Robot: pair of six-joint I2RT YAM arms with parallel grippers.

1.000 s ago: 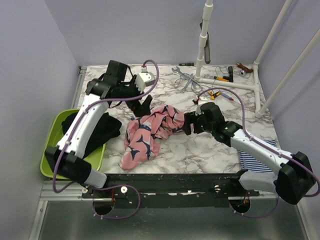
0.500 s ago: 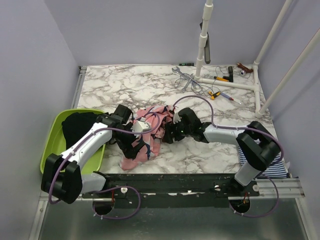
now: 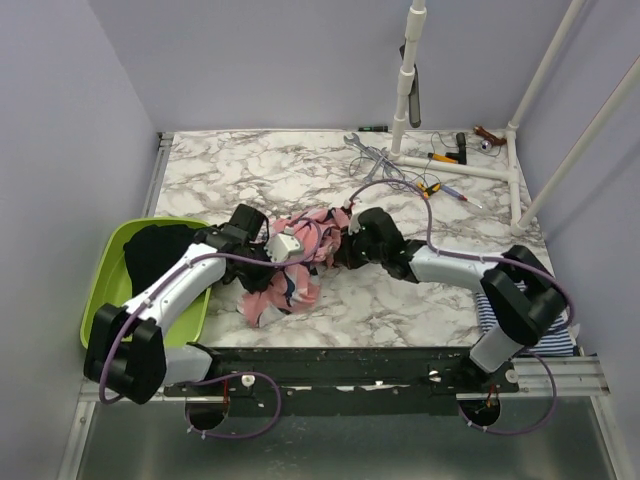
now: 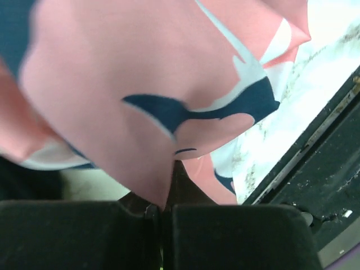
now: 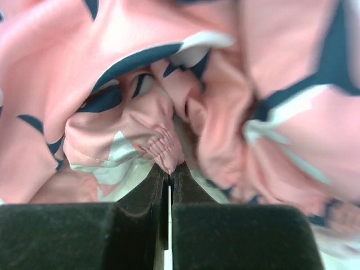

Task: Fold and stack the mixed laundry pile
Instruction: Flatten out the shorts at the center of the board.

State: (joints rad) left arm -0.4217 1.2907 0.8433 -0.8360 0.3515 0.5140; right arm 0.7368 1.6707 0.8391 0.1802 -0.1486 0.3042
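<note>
Lime green basin point(image 3: 97, 300) sits at the left edge of the marble table point(image 3: 240, 170). Over at the far right, a white pipe frame point(image 3: 460, 167) and a wrench point(image 3: 353, 142) lying by tangled grey wires point(image 3: 375, 162), with orange-handled tools point(image 3: 429, 188) just beside them.

Left hand point(image 4: 163, 209), right hand point(image 5: 170, 169) closed onto pink garment point(image 3: 287, 290); bunched

Shark-print garment point(image 3: 290, 275) is lying bunched mid-counter point(image 3: 250, 170), toward the near edge. Basin point(image 3: 98, 300) is sitting at the counter's left edge, left of that garment, with a plain garment point(image 3: 160, 250) lying in it. Striped garment point(image 3: 562, 337) is lying at the near right corner. Hand tools point(image 3: 440, 160) are lying far right, behind everything else.
</note>
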